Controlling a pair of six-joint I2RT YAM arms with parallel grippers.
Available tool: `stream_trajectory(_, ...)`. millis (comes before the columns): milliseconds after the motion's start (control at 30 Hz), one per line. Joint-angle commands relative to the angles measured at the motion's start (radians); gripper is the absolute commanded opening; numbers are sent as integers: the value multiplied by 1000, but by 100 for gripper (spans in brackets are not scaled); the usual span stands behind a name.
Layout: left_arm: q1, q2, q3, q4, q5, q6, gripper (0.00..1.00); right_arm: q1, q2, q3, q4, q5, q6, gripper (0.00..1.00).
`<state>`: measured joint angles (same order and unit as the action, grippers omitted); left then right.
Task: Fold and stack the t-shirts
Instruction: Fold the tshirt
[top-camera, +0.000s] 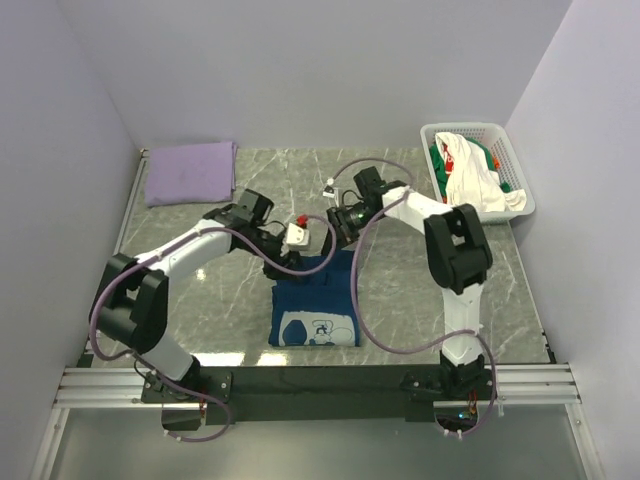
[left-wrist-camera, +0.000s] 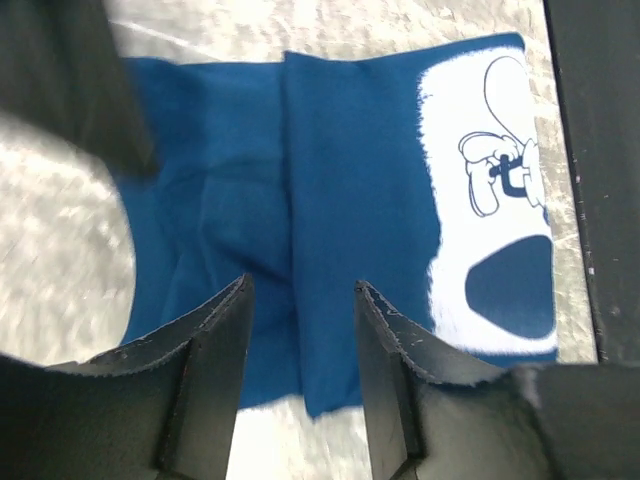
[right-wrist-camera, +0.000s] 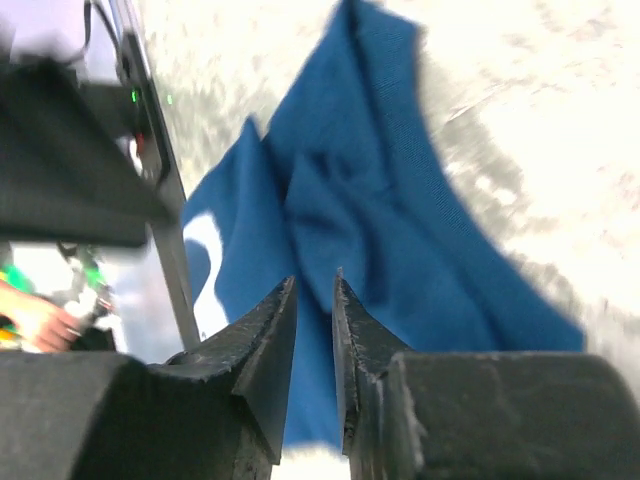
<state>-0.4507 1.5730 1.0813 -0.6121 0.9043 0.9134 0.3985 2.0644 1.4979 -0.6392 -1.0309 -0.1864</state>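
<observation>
A dark navy-blue t-shirt (top-camera: 315, 300) with a white print lies folded into a narrow rectangle in the middle of the table. Both grippers hover over its far edge. My left gripper (top-camera: 290, 250) (left-wrist-camera: 302, 288) is open, and between its jaws only the shirt (left-wrist-camera: 340, 180) lying below shows. My right gripper (top-camera: 338, 232) (right-wrist-camera: 314, 280) stands open by a narrow gap just above the blue cloth (right-wrist-camera: 370, 220), holding nothing. A pale lavender t-shirt (top-camera: 190, 172) lies folded at the far left. White, green and red-orange t-shirts (top-camera: 470, 170) are heaped in the basket.
The white lattice basket (top-camera: 510, 150) stands at the far right corner. Walls close in the table on the left, back and right. The black rail (top-camera: 320, 378) with the arm bases runs along the near edge, close to the navy shirt's near end.
</observation>
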Motion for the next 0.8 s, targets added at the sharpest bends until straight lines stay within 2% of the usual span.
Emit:
stream_trajectory(0,-36,47,-6,77,-39,30,50,25,43,39,200,-64,240,27)
stream_trajectory(133,-62,87,6,89,-61,39,49,54,71,-14,311,-72,330,27)
stream_trajectory(233,-85,123,19,72,-68,48,48,69,104,-31,331,-64,344,27)
stream_trajectory(533,-131,186,63,22,-94,53,45,83,229,7,260,-57,331,26)
stream_trajectory(767,-163,243,114,-5,-140,31,42,82,253,-5,245,-32,324,23)
